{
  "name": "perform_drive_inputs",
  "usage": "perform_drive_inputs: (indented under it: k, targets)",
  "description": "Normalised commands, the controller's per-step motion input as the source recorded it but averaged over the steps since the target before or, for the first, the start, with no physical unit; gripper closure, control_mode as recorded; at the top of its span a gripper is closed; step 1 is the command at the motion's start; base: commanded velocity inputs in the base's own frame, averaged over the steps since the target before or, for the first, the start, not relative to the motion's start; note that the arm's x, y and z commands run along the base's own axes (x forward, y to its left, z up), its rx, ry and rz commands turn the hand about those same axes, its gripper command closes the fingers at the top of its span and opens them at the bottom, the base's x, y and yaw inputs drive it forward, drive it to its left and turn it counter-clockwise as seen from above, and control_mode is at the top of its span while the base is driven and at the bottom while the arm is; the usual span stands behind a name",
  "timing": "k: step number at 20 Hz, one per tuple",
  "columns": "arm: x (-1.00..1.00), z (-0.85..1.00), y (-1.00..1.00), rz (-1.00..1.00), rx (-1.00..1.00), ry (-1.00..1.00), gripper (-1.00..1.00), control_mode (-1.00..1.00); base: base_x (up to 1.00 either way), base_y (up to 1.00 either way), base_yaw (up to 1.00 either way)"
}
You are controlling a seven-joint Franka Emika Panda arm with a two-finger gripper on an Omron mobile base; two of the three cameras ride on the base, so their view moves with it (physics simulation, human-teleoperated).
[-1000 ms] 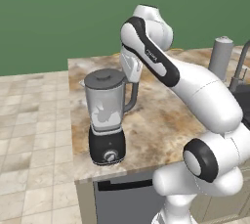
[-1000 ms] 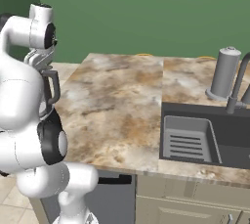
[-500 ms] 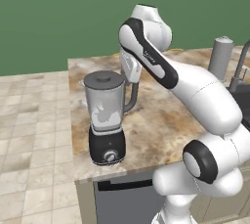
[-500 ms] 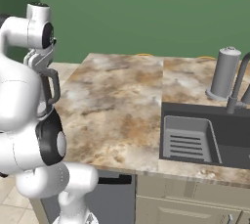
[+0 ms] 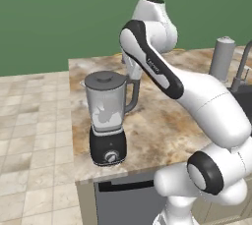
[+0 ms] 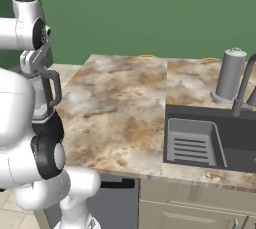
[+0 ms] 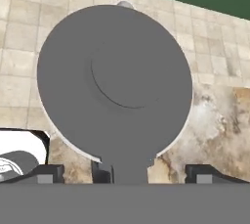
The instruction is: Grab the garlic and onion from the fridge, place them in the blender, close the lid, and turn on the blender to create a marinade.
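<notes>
1. I see the blender (image 5: 107,121) standing near the front left corner of the stone counter (image 5: 162,121), clear jar on its black base, round knob facing the camera.
2. The lid (image 5: 105,77) sits flat on the jar's mouth; from the hand camera I look straight down on it (image 7: 114,81) as a wide grey disc with a raised round centre.
3. Through the glass I can make out pale shapes low in the jar; I cannot tell which vegetable is which.
4. The jar's dark handle (image 5: 133,96) points toward the arm.
5. The gripper (image 7: 122,171) is above the lid. Its two dark fingertips (image 7: 46,173) stand far apart at the bottom of the hand view, one to each side of the disc's near edge. The jaws are wide and clasp nothing.
6. I cannot tell whether the tips touch the lid.
7. On the right side of the counter I see a dark sink (image 6: 210,140) with a grey rack inside, and a tall steel cylinder (image 6: 229,74) behind it beside the tap (image 6: 242,90).
</notes>
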Motion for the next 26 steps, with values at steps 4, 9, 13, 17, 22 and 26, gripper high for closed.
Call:
perform_drive_inputs:
  k: [4, 9, 13, 17, 22, 26]
  targets:
    - [-0.78, 0.03, 0.00, -0.03, 0.00, -0.29, -1.00, -1.00, 0.00, 0.00, 0.00]
    - [-1.00, 0.00, 0.18, -0.24, 0.08, -0.16, -1.00, -1.00, 0.00, 0.00, 0.00]
    - [-1.00, -0.11, 0.22, -0.43, 0.17, -0.11, -1.00, -1.00, 0.00, 0.00, 0.00]
    - [-1.00, -0.30, 0.34, -0.57, 0.22, -0.07, -1.00, -1.00, 0.00, 0.00, 0.00]
    - [-0.99, -0.49, 0.30, -0.60, 0.18, -0.09, -1.00, -1.00, 0.00, 0.00, 0.00]
    - [-0.72, -0.67, 0.03, -0.49, 0.09, -0.16, -1.00, -1.00, 0.00, 0.00, 0.00]
